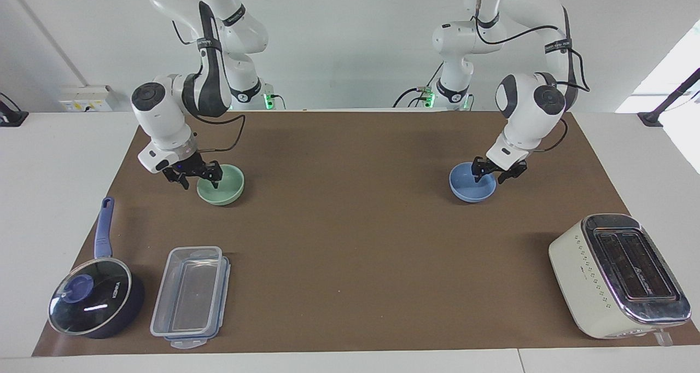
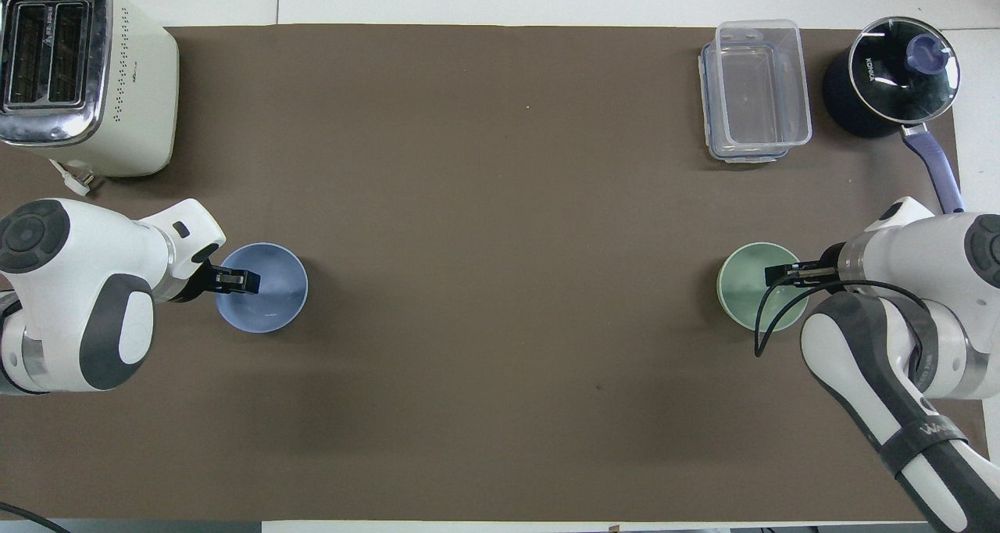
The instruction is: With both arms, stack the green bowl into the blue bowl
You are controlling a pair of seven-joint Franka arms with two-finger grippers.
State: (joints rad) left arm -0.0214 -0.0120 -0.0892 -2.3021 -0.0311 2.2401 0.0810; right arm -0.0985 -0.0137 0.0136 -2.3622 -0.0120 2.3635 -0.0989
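**Bench (image 1: pixel 350 263) layout at the start of a two-arm bowl stack, seen from across the bench.**

- **Corner at the right arm's end, along the edge away from the robots:** a lidded saucepan (image 1: pixel 93 304) and a clear food container (image 1: pixel 191 296). Both are well apart from the bowls and probably play no part in the task.
- **The green bowl (image 1: pixel 227 188):** it sits upright on the bench toward the right arm's end, nearer the robots' edge. The right end effector (image 1: pixel 199 180) is down at its rim on the side facing that arm. Its jaws stand apart, apparently one either side of the bowl wall. It is placed to pinch the rim, which is the only thin part such a bowl offers.
- **The blue bowl (image 1: pixel 470 190):** it mirrors the green one toward the left arm's end, with open bench between the two. The left end effector (image 1: pixel 492 175) is lowered to its rim in the same way, with jaws apart and not yet clamped. Its job is probably to steady or carry the receiving bowl.
- **Corner at the left arm's end:** a toaster (image 1: pixel 618 274), clear of both arms.

Neither bowl is lifted, so stacking has not begun.
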